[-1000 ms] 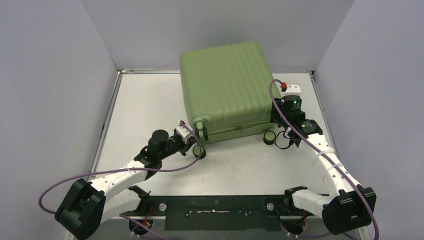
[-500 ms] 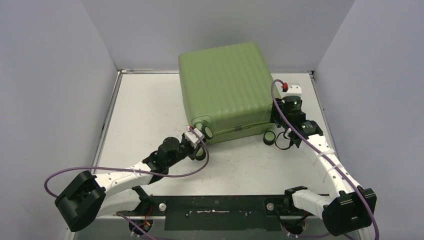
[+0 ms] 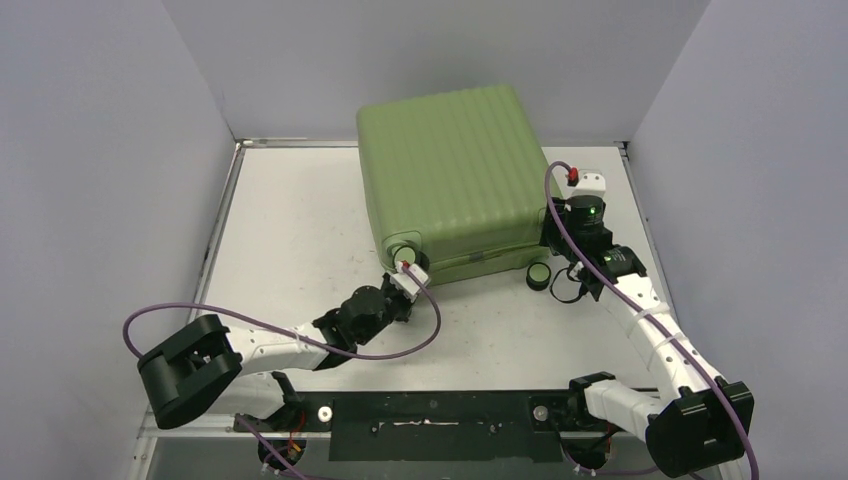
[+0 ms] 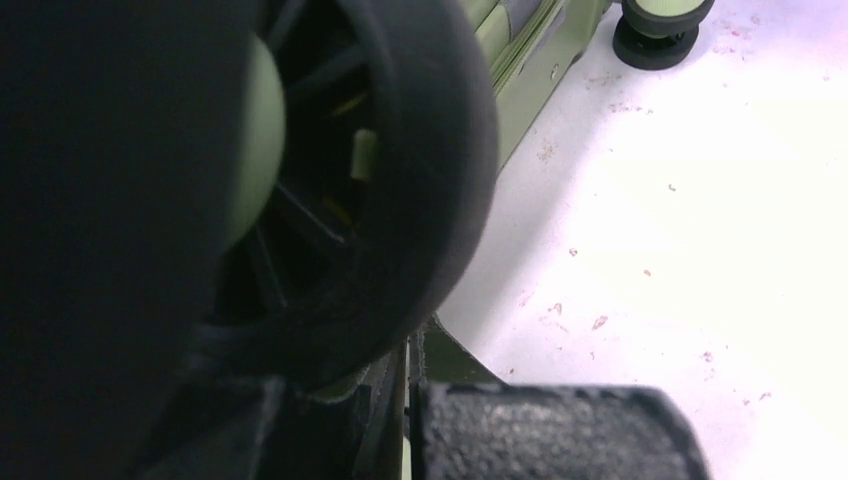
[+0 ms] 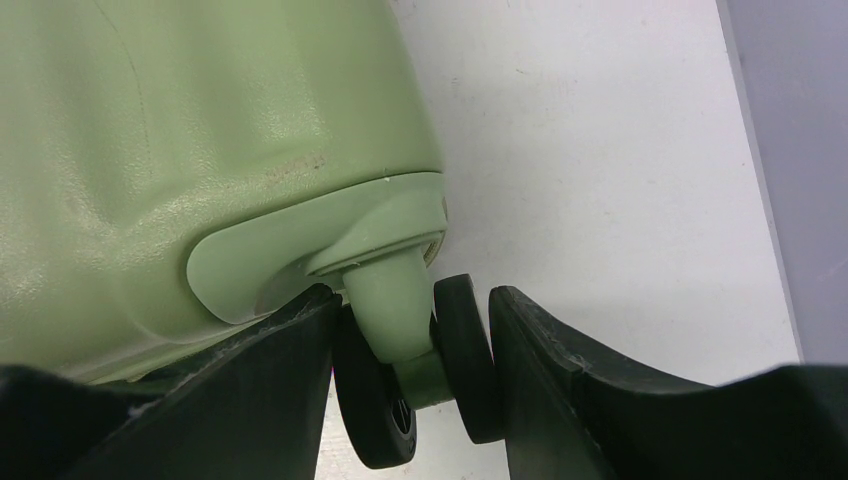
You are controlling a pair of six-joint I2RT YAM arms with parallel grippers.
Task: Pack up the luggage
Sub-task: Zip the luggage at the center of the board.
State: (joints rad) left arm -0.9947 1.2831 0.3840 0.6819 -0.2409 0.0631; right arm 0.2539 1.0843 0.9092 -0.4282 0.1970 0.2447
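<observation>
Right claw: my right claw (image 5: 415, 330) is clenched around the twin black caster (image 5: 465, 350) at the near right corner of the case. One finger lies against each disc, with the green stem between them.
Left claw: my left claw (image 3: 405, 272) is at the near left corner, hard up against a black wheel with a green hub (image 4: 420, 180). That wheel fills the wrist view, but the jaws are shut with no gap, not clamped around it.
Luggage: the large light-green ribbed hard-shell suitcase (image 3: 450, 170) lies flat and closed, toward the back and right of centre on the white bench (image 3: 300, 220), with its wheeled end facing me.
Step, as I read it: repositioning the closed case by its wheels.
Doing it well: I would get a left grip before loading it. Then I would move both arms together, slow and level, so neither corner leads.
Risk: casters swivel, and fingers on round discs can slip off. A twist at one corner could spin the case away from the other claw.
</observation>
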